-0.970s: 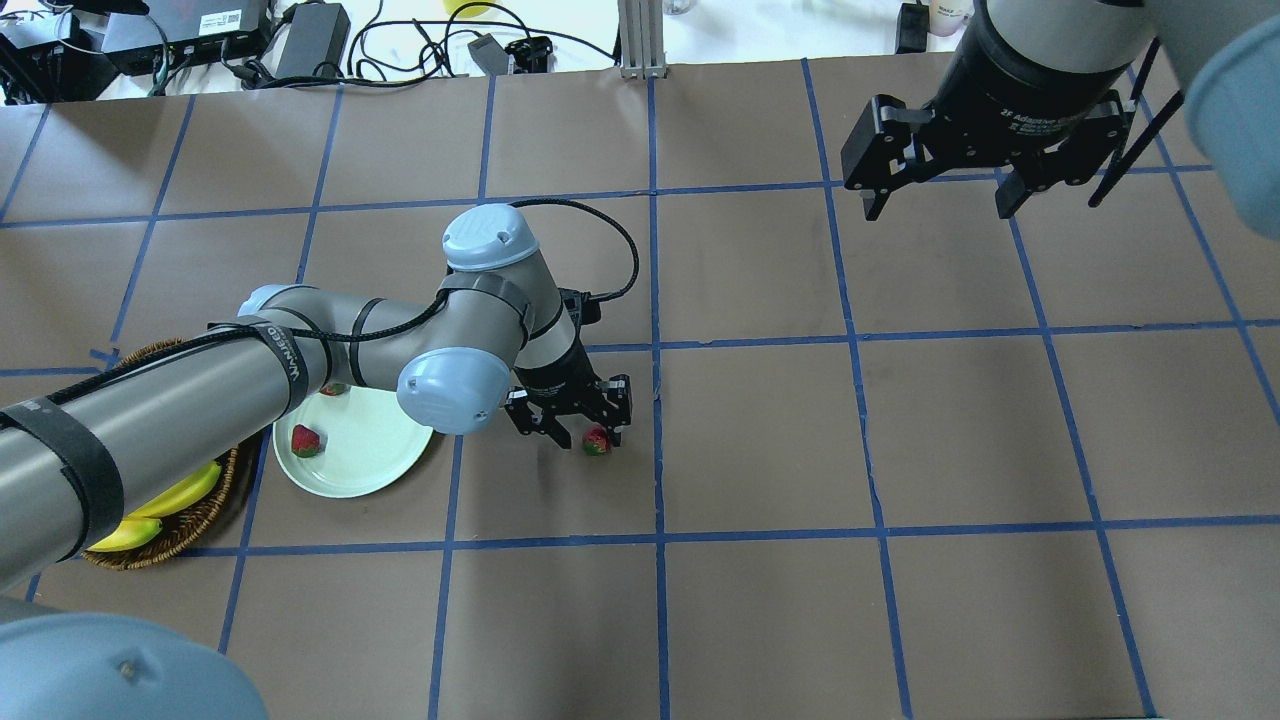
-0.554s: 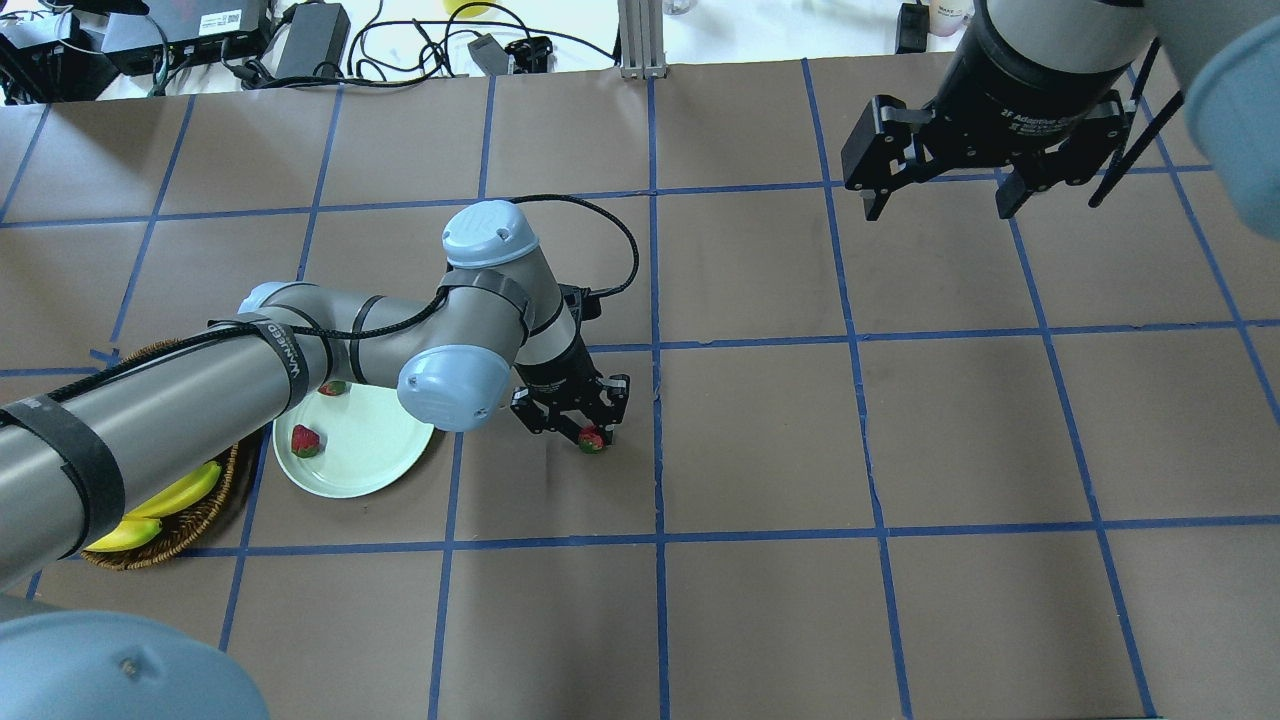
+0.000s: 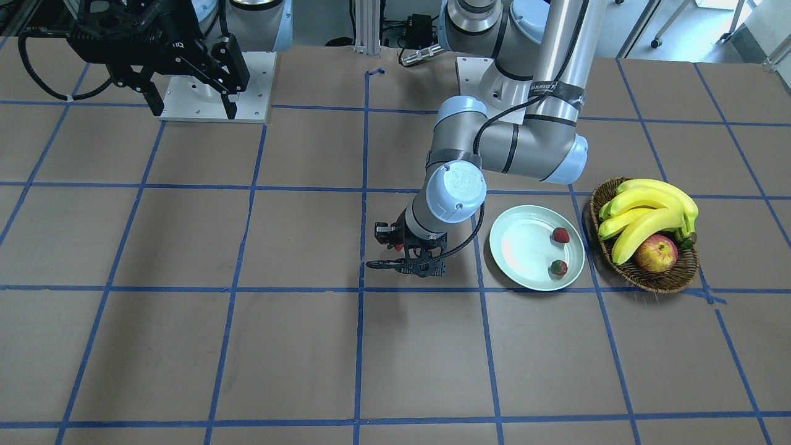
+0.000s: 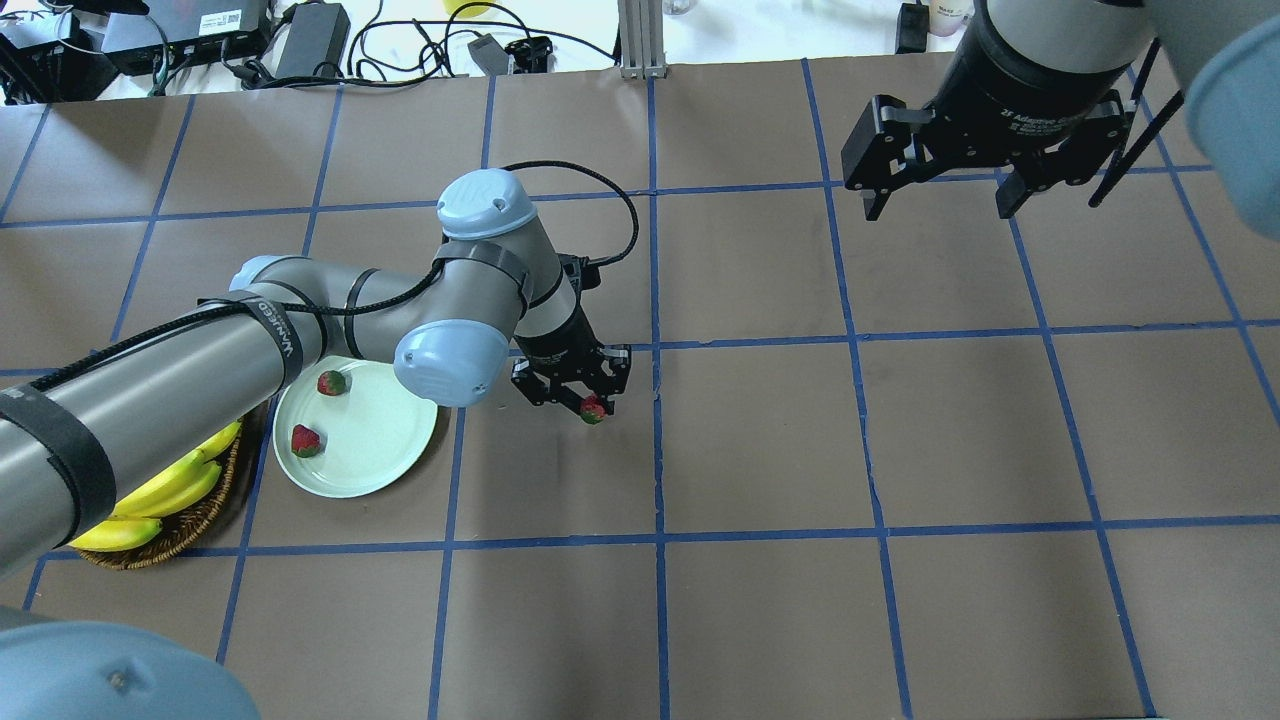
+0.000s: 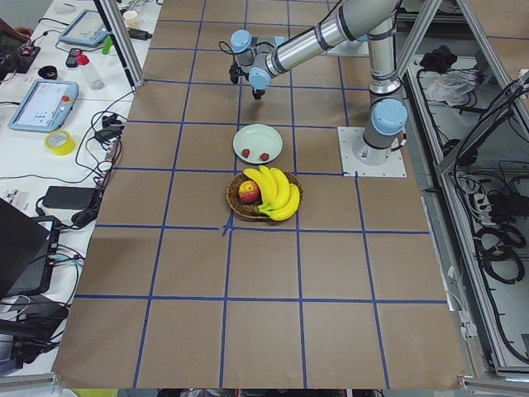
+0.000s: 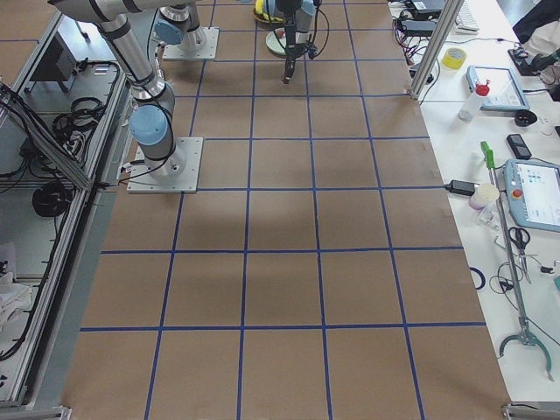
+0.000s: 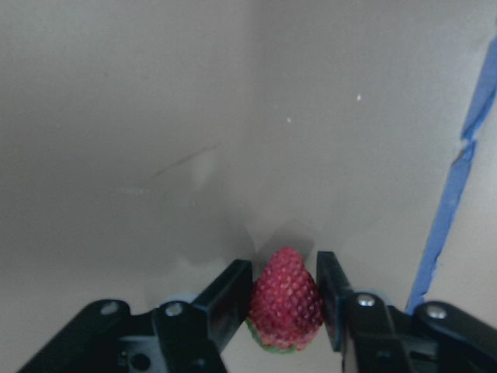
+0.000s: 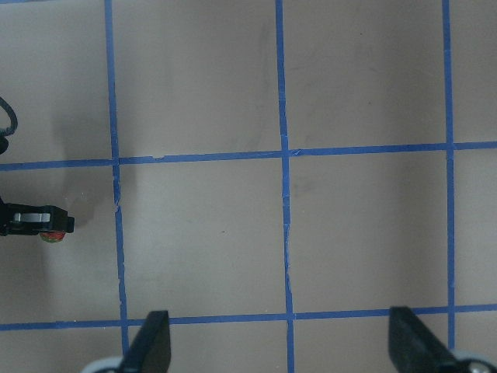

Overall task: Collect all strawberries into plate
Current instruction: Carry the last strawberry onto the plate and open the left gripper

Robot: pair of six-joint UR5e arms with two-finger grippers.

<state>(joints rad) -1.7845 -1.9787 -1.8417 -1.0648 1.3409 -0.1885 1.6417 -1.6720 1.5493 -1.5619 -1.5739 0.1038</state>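
1. We see the left claw [image 4: 583, 398] clamped on the held strawberry [image 4: 593, 409], just left of centre in the overhead view. In the left wrist view its fingers [image 7: 229, 291] press on both flanks of the fruit.
2. The berry's long axis runs along the fingers, with the pointed tip away from the claw and the green cap toward the palm. It sits low over the bench [image 4: 760, 440], beside a blue tape line [image 4: 656, 440]. It is clear of the surface.
3. The plate [image 4: 385, 440] lies to the left and slightly lower in the overhead frame, near the claw. Two strawberries [image 4: 332, 382] already rest on its left half, so its right half is bare.
4. We judge the coming move to be a short carry leftward over the near rim, then a release onto that bare part.
5. The right claw [image 4: 938, 208] hangs with its jaws wide apart at the upper right, well away, so the left arm is plainly the nearer one.
6. The wicker basket [image 3: 664, 281] with bananas [image 3: 646, 207] and an apple [image 3: 656, 253] sits just beyond the plate and is not the target.
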